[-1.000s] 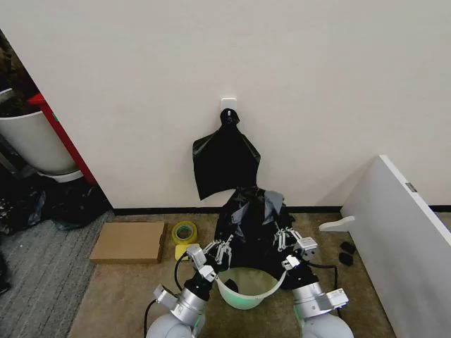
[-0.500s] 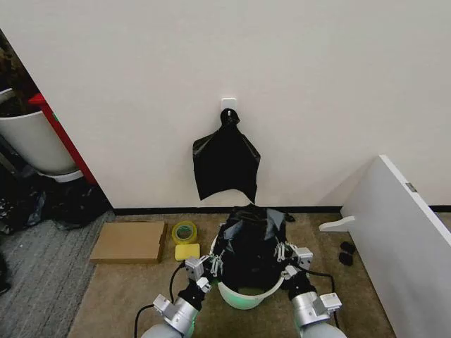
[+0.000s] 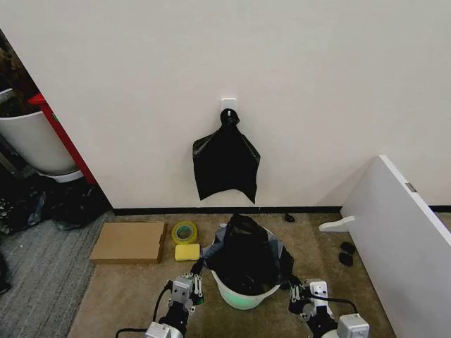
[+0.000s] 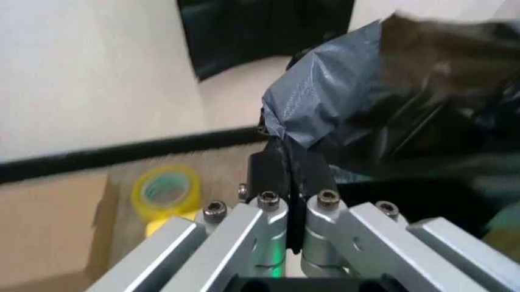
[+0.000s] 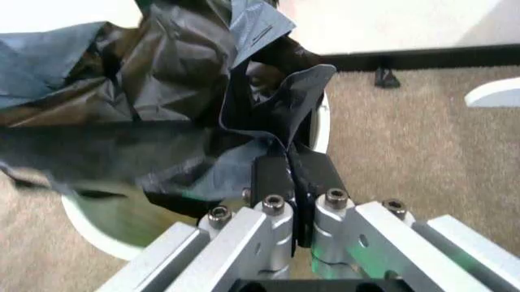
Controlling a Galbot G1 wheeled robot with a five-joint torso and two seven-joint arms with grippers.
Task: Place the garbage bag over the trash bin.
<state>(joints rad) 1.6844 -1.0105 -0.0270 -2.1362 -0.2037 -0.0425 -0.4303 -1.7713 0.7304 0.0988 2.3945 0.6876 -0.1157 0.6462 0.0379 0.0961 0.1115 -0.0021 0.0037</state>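
Garbage bag (image 3: 243,250) sits over the mouth of the trash bin (image 3: 239,296), which stands on the brown carpet (image 3: 127,296) in front of the wall. We see the black plastic bulging up above the rim and hanging a little down both sides.

Our left gripper (image 3: 190,283) is low beside the bin's left side. In the left wrist view its fingers (image 4: 313,176) are pressed together on a fold of the bag. Our right gripper (image 3: 294,289) is beside the right side, and it pinches the bag edge in the same way (image 5: 293,176).

A black bag (image 3: 225,158) hangs on the wall. A yellow tape roll (image 3: 184,232) lies near a flat cardboard box (image 3: 128,241).
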